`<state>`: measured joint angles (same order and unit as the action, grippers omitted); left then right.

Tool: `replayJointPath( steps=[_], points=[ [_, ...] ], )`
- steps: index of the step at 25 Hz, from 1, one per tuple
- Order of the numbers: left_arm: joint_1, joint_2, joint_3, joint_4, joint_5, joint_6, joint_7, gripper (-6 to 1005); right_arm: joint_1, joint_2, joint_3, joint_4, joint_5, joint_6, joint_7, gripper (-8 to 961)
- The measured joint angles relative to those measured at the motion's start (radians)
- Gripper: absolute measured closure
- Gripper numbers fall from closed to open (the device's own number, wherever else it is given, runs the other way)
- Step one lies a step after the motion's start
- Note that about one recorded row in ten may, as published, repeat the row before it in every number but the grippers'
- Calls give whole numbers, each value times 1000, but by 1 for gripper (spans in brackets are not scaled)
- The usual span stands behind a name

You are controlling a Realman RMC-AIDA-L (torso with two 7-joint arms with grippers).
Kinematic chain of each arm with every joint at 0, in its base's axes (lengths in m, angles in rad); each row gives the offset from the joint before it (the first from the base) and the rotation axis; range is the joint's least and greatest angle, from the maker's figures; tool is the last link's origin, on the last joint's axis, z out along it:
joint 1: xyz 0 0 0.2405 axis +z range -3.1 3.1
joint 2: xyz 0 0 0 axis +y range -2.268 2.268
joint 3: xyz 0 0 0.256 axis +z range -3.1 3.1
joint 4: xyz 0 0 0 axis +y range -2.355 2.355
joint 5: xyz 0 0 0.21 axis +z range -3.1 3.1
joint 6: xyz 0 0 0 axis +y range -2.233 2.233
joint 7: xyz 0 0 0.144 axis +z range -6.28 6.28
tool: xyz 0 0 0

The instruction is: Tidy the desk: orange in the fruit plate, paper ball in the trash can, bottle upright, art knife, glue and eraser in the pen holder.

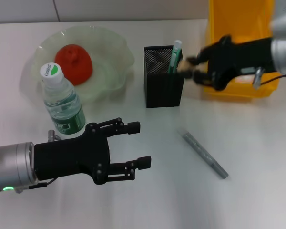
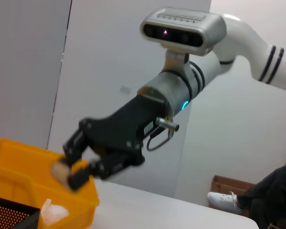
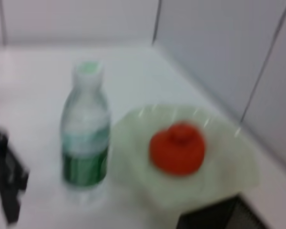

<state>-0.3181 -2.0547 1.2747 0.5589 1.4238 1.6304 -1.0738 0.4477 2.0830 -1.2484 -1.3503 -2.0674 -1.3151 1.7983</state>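
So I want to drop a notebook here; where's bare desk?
Bare: the near right, beyond the grey art knife, and the strip behind the fruit plate. Crowded: bottle by the left tool, and pen holder by the right tool.

small pale object (image 1: 185, 67) in right gripper (image 1: 191, 67) motion-blurred, its identity unclear

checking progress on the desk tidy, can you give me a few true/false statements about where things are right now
1. The orange lies in the fruit plate. True.
2. The bottle lies on its side. False: it stands upright beside the plate.
3. The right gripper holds a small pale object beside the pen holder. True.
4. The left gripper is shut on the grey art knife. False: its fingers are open and the knife lies apart on the table.
5. The pen holder is empty. False: a green-capped item stands in it.
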Motion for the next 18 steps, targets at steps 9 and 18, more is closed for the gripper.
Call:
replayJointPath(
  steps=[9, 18],
  points=[
    [-11, -8, 0, -1, 1, -4, 0, 199, -69, 0, 52, 354, 581, 117, -418, 709],
    [-21, -12, 0, -1, -1, -6, 0, 199, 51, 0, 57, 704, 772, 150, -585, 700]
  ],
)
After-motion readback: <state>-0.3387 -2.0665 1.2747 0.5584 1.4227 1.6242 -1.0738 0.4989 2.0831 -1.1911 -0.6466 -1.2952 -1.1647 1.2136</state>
